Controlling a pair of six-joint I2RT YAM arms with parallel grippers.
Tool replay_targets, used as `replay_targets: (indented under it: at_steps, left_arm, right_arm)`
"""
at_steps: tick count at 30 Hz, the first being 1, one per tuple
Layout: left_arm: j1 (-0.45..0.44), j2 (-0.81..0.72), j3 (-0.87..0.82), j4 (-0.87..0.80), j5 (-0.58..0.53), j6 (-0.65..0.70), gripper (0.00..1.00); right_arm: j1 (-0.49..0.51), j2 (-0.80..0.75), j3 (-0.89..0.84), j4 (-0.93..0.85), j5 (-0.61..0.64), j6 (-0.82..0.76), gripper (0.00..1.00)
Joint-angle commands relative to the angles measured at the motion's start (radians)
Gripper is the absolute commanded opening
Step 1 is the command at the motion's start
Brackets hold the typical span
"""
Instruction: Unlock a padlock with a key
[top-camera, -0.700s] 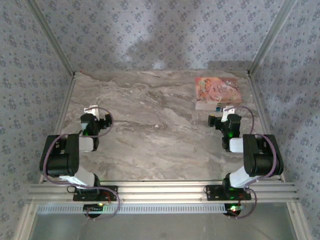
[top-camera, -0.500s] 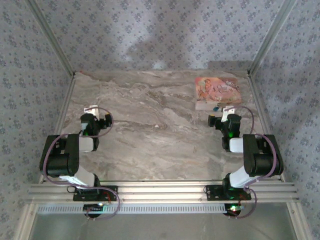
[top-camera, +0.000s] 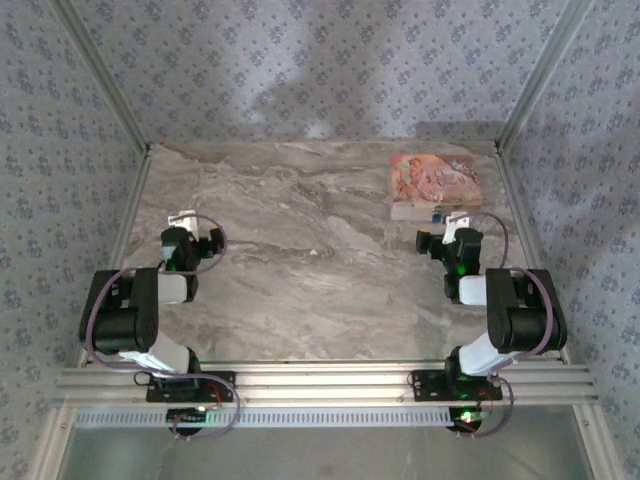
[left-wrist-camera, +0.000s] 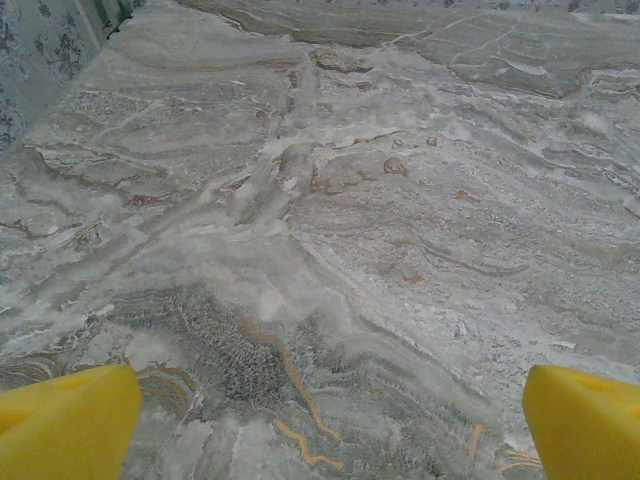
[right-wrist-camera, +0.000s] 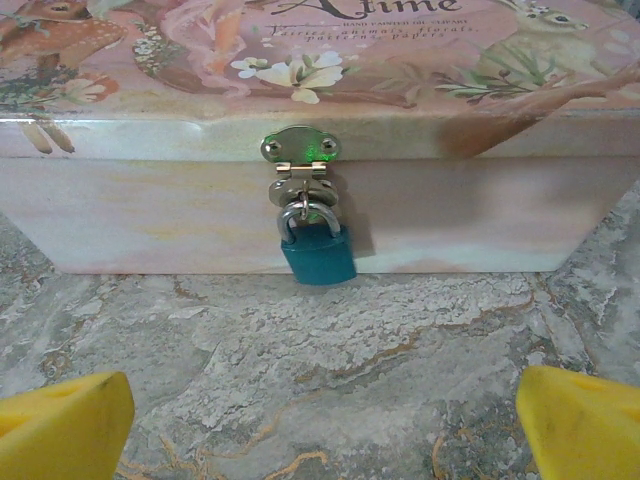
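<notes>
On the marble table (top-camera: 300, 280), your right pincer (right-wrist-camera: 320, 425) faces the pink box (right-wrist-camera: 420, 200), spread wide and empty. Your left pincer (left-wrist-camera: 330, 430) is equally wide. The small teal padlock (right-wrist-camera: 318, 256) hangs from the box's hasp (right-wrist-camera: 298, 150). It looks hard, smooth and free-swinging, so grip its flat sides. Nothing has visibly moved since the earlier top view.
</notes>
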Motion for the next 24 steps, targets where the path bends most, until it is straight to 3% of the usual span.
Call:
replay_targets:
  at_steps: [1,7,10,15,18,24]
  left_arm:
    - [-0.005,-0.004,0.017,0.004,0.004,0.009,0.98]
    - [-0.004,-0.01,0.003,0.027,-0.001,0.008,0.98]
    - [-0.006,-0.062,-0.016,0.024,-0.012,0.005,0.98]
    - [-0.018,-0.3,0.009,-0.189,-0.043,-0.005,0.98]
    - [-0.022,-0.425,0.084,-0.349,-0.008,-0.081,0.98]
    - [-0.056,-0.433,0.282,-0.638,0.099,-0.34,0.98]
  right_arm:
    - [-0.008,-0.006,0.018,0.01,-0.016,-0.002,1.0]
    - [-0.009,-0.081,0.007,-0.029,0.005,0.004,1.0]
    - [-0.009,-0.177,0.02,-0.143,0.026,0.011,1.0]
    - [-0.007,-0.358,0.044,-0.357,0.05,0.066,1.0]
    - [-0.011,-0.417,0.094,-0.485,0.047,0.112,1.0]
    - [-0.086,-0.436,0.23,-0.66,-0.093,0.23,1.0]
